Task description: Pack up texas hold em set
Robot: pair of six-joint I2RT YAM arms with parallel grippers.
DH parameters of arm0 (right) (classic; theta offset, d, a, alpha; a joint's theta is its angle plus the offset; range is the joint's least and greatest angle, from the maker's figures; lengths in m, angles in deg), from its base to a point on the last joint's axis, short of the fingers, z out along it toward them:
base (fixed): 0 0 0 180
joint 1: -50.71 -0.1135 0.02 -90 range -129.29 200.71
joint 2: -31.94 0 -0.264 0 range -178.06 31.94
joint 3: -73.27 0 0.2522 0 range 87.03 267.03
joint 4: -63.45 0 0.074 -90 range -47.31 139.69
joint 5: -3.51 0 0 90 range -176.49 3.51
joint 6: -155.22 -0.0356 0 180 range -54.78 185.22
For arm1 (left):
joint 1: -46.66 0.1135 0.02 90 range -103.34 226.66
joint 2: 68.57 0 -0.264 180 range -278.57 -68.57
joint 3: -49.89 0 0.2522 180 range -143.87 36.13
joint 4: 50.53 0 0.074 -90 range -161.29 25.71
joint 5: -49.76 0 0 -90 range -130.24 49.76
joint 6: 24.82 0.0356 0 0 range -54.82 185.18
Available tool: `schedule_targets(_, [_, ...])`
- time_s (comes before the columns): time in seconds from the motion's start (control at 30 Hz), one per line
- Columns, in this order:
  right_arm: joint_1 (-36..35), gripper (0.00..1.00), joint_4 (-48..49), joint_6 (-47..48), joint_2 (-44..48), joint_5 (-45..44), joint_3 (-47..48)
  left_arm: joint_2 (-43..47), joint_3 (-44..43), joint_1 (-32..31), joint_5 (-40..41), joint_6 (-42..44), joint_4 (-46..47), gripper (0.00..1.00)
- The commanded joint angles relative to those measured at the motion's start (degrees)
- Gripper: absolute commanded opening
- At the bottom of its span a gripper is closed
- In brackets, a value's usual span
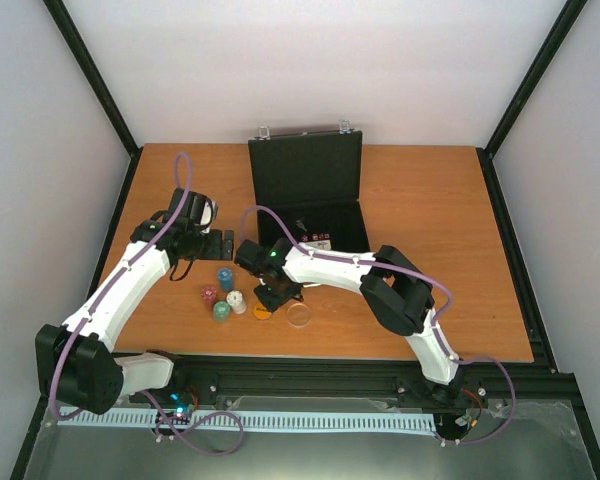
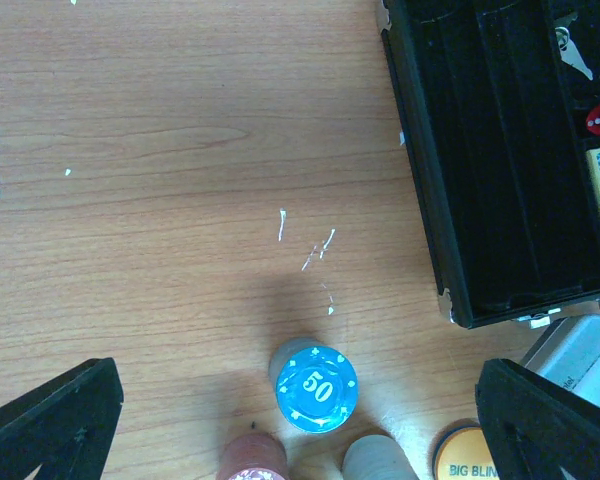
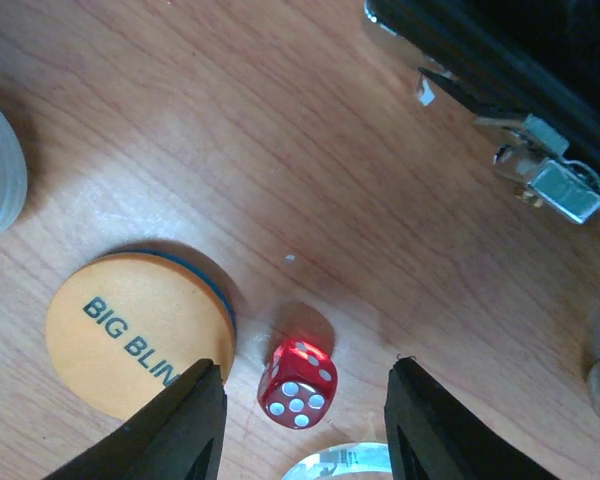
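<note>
The red die [image 3: 300, 385] lies on the surface [image 3: 280, 150] just beside the orange disc [image 3: 130, 335], framed by the open right tool [image 3: 302, 372]. Judged light, rigid and slick: grip opposite flat faces squarely, or it may roll out.

Left gripper [image 2: 300, 415] hangs downward, jaws spread wide. Right gripper [image 3: 298, 415], arm bent across toward it, points down with jaws parted.
</note>
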Motion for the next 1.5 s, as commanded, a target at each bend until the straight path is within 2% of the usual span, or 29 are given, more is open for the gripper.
schedule_targets(0.0, [0.2,0.44,-0.4,-0.9,-0.6,-1.1,-0.3,1.0,0.1,-0.2,0.3,0.6,0.3,1.00])
schedule_targets(0.27, [0.9,0.40,0.7,-1.2,-1.1,-0.3,-1.9,0.7,-0.1,-0.2,0.2,0.6,0.5,1.00])
schedule_targets(0.4, [1.5,0.31,1.6,-1.7,-1.1,0.5,-3.4,0.9,-0.1,-0.2,0.3,0.6,0.3,1.00])
schedule_targets(0.47, [1.8,0.29,1.8,-1.7,-0.9,0.6,-3.8,0.9,-0.1,-0.2,0.4,0.6,0.3,1.00])
schedule_targets(0.73, [2.2,0.05,1.7,-1.1,0.0,0.5,-3.5,0.6,-0.6,-0.2,0.0,0.4,0.5,1.00])
schedule_targets(0.97, [3.0,0.03,-2.9,-0.3,4.5,1.0,1.6,0.6,-0.6,-0.2,0.1,0.7,0.4,1.00])
schedule_targets(1.17, [8.7,0.03,-5.1,-0.5,7.9,-0.1,6.8,0.5,-0.3,-0.2,0.2,0.7,0.5,1.00])
schedule_targets(1.47, [17.5,0.03,0.7,2.8,1.0,-2.1,11.8,-0.4,-1.1,-0.2,0.8,0.9,0.3,1.00])
